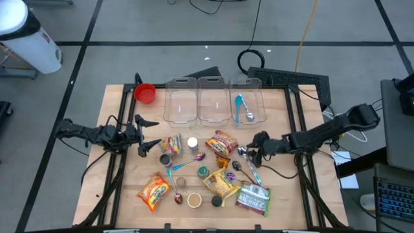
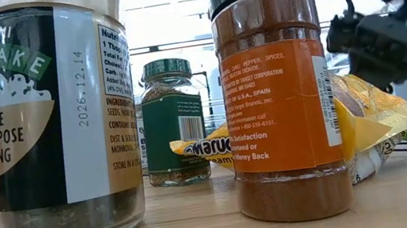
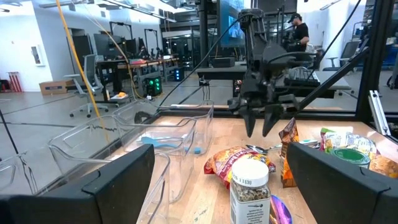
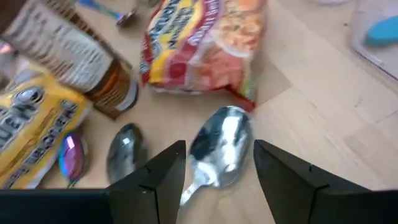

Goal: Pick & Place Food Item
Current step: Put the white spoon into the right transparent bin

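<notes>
Two grippers: my right gripper (image 4: 214, 165) fingers half apart straddling a silver spoon (image 4: 221, 146); left gripper (image 1: 150, 134) fingers wide, empty.

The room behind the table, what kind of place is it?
Probably a robotics lab or workshop: desks with office chairs, a person at a screen, cables across the floor, and a wooden table for two arms.

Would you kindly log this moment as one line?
right gripper: open, straddling silver spoon | left gripper: open, beside spice jar | nothing held
</notes>
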Motion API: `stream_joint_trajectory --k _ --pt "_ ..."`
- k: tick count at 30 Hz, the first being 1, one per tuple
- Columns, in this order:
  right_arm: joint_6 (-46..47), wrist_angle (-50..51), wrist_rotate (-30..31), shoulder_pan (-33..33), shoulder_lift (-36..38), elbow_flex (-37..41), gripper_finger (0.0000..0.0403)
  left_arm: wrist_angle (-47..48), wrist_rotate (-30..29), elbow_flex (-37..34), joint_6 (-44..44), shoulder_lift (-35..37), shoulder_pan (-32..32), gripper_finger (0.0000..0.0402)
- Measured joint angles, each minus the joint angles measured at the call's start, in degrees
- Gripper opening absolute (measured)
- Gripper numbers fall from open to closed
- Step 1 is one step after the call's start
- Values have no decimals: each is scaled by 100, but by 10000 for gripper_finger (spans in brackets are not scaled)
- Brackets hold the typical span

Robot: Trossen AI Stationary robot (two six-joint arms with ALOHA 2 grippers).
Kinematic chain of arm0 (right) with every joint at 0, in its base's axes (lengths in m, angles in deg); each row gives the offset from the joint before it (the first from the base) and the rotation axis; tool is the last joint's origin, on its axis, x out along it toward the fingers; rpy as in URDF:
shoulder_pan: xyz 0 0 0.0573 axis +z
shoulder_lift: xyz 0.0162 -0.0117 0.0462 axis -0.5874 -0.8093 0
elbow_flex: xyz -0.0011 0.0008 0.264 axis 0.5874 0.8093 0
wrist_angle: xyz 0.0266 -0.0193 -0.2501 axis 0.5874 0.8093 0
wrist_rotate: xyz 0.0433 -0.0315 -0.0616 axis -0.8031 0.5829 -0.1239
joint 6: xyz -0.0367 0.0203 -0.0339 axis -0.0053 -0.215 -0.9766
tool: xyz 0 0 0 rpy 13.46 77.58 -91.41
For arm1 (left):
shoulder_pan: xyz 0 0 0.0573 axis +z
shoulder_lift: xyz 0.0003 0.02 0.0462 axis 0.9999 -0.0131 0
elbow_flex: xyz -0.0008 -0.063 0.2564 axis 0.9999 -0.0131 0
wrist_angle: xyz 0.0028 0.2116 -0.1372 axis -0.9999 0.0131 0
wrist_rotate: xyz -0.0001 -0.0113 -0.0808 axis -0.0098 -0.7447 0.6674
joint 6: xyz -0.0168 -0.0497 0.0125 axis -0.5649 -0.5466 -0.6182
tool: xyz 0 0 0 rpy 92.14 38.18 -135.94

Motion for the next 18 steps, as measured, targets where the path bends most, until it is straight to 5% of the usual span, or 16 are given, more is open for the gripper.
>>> stream_joint_trajectory --k 18 --pt "-568 -1768 -179 -462 -1348 399 180 0 0 0 0 2 0 374"
